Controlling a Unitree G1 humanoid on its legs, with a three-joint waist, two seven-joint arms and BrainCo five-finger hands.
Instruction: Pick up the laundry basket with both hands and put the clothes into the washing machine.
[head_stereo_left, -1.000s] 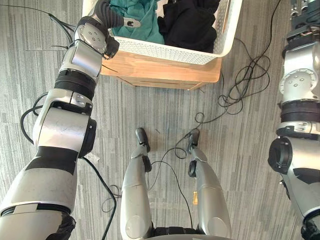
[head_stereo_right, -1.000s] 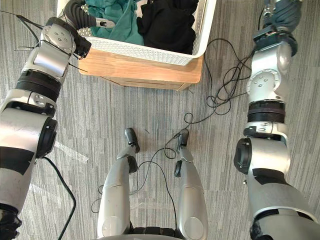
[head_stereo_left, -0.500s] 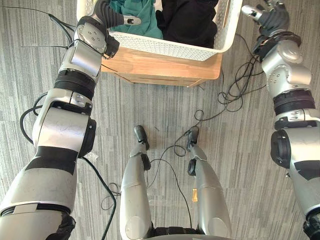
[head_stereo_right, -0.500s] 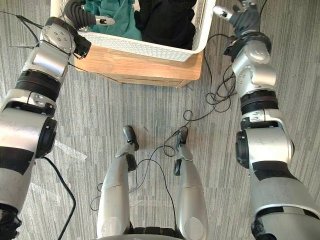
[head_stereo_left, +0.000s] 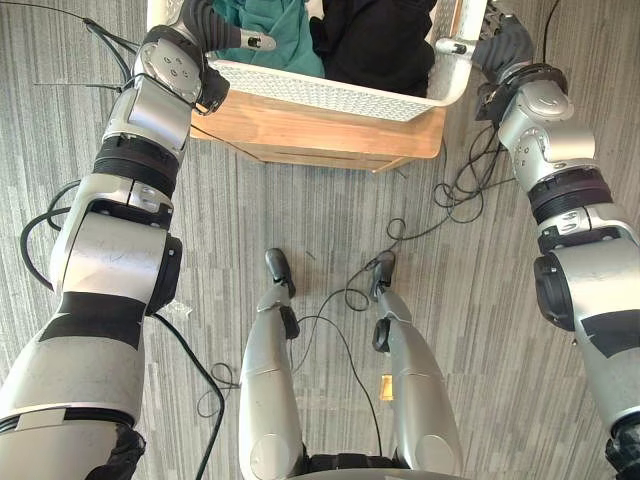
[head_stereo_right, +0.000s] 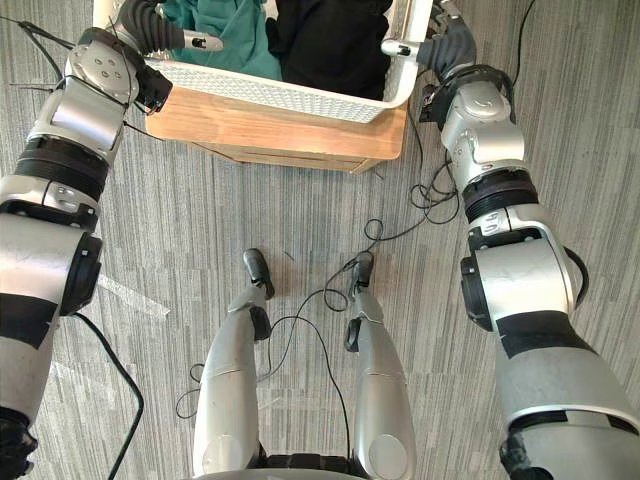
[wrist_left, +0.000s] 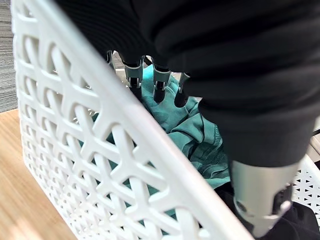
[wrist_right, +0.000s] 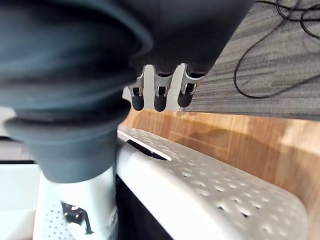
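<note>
Laundry basket (head_stereo_left: 330, 92) of white lattice plastic, mouth up, stands on a low wooden desk (head_stereo_left: 320, 135). Its long axis runs left to right across the eye views, the right end a little nearer the robot. Grey striped floor (head_stereo_left: 300, 220) lies around the desk. Teal clothes (head_stereo_left: 285, 35) fill the left half, black clothes (head_stereo_left: 375, 40) the right.

The left hand (head_stereo_left: 240, 38) is over the left end, its fingers (wrist_left: 135, 82) slanting well off straight down above the teal cloth and gripping nothing. The right hand (head_stereo_left: 492, 45) straddles the right rim, with its fingers (wrist_right: 160, 95) loosely extended outside above the desk and its thumb over the rim, not closed on it. The far side is cut off by the frame edge.
</note>
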